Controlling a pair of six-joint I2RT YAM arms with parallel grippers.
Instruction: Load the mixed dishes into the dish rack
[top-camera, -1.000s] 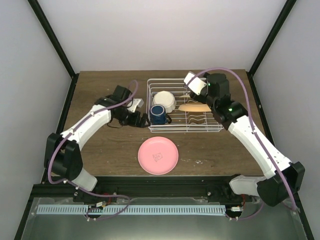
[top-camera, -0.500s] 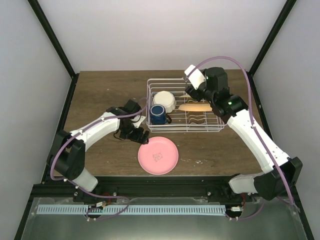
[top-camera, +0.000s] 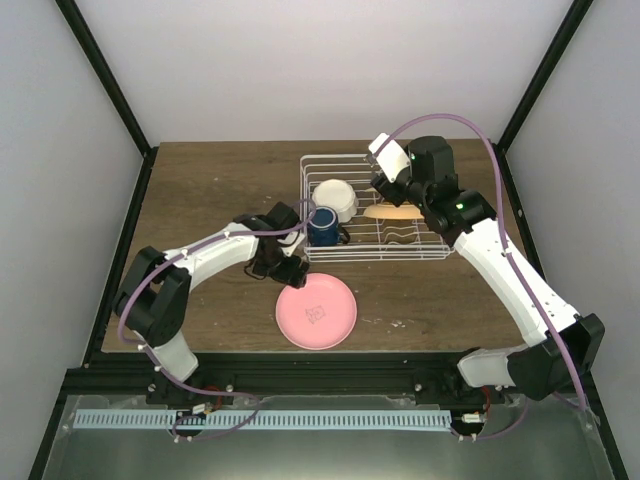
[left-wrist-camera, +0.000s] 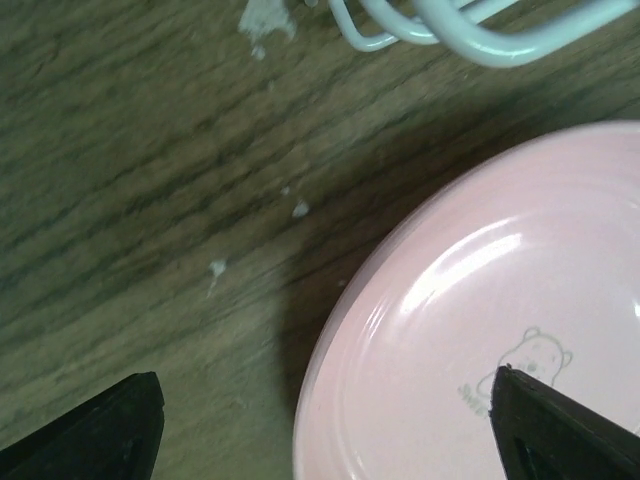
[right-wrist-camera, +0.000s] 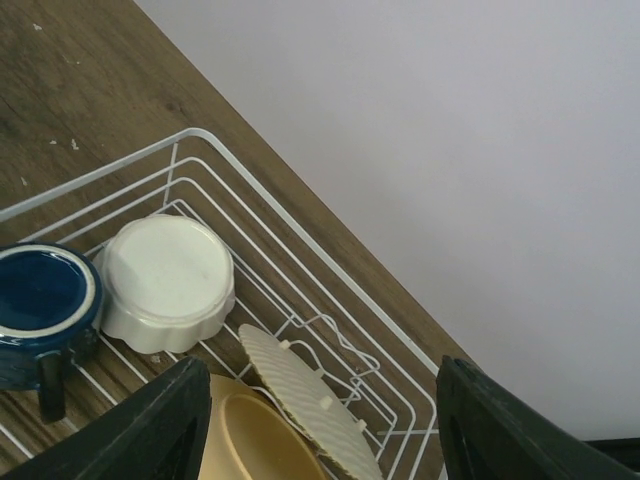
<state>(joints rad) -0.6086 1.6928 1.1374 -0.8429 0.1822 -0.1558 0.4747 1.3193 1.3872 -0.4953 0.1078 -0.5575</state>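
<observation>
The pink plate lies flat on the table in front of the dish rack. My left gripper is open and empty, low over the plate's left rim; in the left wrist view one finger is over the wood and one over the plate. The white bowl, upside down, the blue mug and the orange plate are in the rack. My right gripper is open and empty above the rack, over the orange plate.
A ribbed beige disc leans on the rack's dividers beside the orange plate. The mug stands at the rack's front left. A rack corner wire lies just beyond the pink plate. White walls close the table.
My left arm swung from beside the rack's left side down to the pink plate's left rim. My right gripper shifted a little sideways above the orange plate. The rack shifted slightly right.
</observation>
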